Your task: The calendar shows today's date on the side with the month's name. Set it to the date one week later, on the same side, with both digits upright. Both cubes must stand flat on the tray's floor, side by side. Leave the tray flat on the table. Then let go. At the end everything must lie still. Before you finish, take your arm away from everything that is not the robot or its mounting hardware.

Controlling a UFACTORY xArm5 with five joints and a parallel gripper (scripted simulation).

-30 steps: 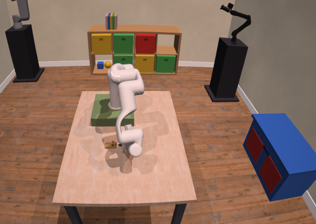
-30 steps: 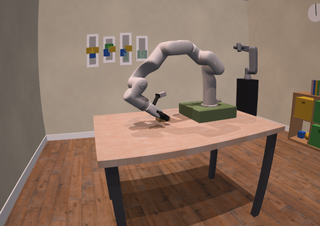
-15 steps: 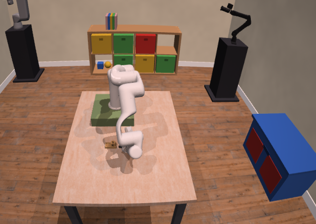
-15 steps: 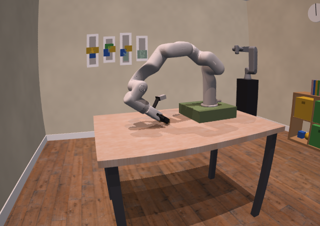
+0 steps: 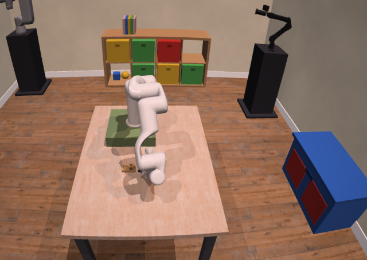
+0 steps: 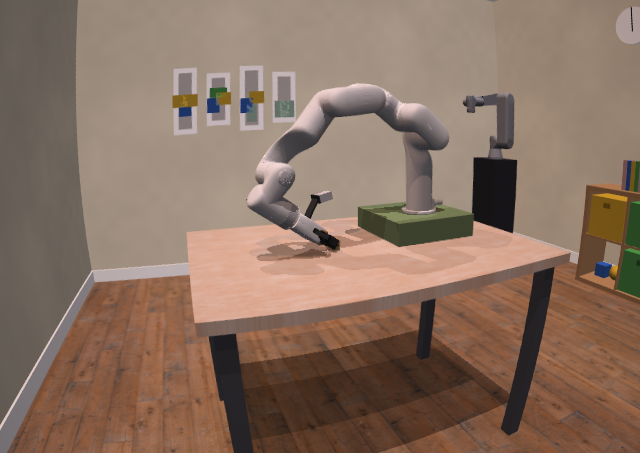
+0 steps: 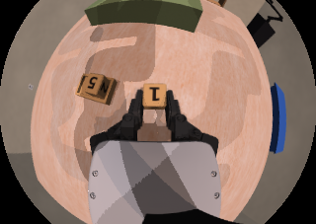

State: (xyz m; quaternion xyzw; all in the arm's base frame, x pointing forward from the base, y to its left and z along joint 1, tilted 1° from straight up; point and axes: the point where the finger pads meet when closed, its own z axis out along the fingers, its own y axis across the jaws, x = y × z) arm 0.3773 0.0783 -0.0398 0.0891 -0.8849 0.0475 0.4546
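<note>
In the wrist view my gripper [image 7: 154,98] is shut on a small wooden cube [image 7: 156,96]; the face turned to the camera shows the digit 1. The wooden tray [image 7: 98,86] lies on the table to the cube's left, apart from it. A second cube stands in the tray, with a 5 facing the camera. In the top view the tray [image 5: 127,168] sits at mid-table, just left of the wrist, and the arm hides the fingers. In the exterior view the black fingers [image 6: 329,241] are low over the table top. The held cube and the tray are hidden there.
The arm's green base block [image 5: 129,128] stands on the far half of the table, behind the tray. Off the table are a shelf with coloured bins [image 5: 156,58], two black pedestals and a blue cabinet [image 5: 325,180].
</note>
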